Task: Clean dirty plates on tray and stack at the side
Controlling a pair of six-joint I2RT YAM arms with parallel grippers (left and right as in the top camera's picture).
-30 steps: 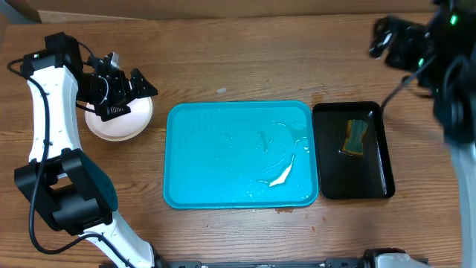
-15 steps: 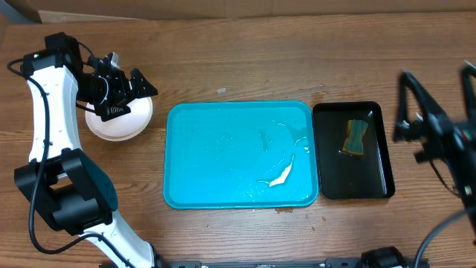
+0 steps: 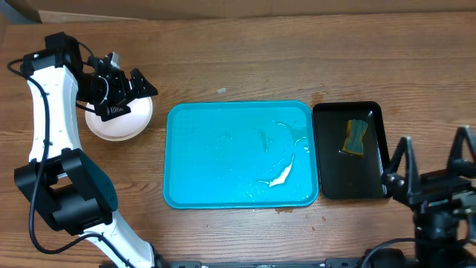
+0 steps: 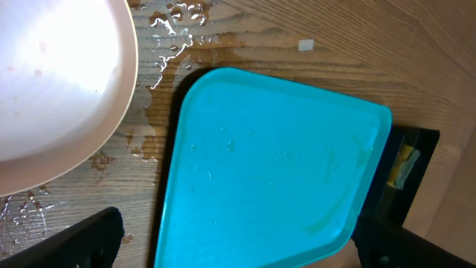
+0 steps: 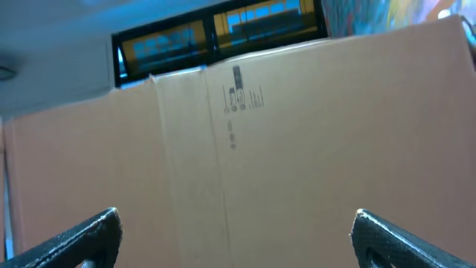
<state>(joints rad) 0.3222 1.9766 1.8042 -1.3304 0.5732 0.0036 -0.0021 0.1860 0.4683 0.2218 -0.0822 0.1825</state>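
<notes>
The turquoise tray (image 3: 239, 154) sat wet and bare of plates at mid-table, with only water streaks and a pale smear near its right end. The plates (image 3: 119, 123) stood stacked on the wood just beside the tray's left edge, pale top plate showing faint specks in the left wrist view; the no. in the stack could not be told from above. The left gripper (image 3: 128, 93) hung over the stack's upper rim, jaws spread wide, holding nothing. The right gripper (image 3: 431, 158) stood near the table's right edge, beside the black tray (image 3: 372, 182), fingers fully apart and empty; its wrist cam faced a cardboard box (image 5: 297, 149), not the work area. A yellow-green sponge (image 3: 356, 137) lay in the black tray, clear of both arms. Water drops (image 4: 167, 22) spotted the wood betw. stack and tray.

Judged from the layout, the cleaning and stacking looked all but done: no plate left on the tray, sponge put back. The step in hand appeared to be bringing the right gripper toward the sponge. Next move would prob. call for lowering the right gripper into the black tray to the sponge, with the left arm kept still over the stack.
</notes>
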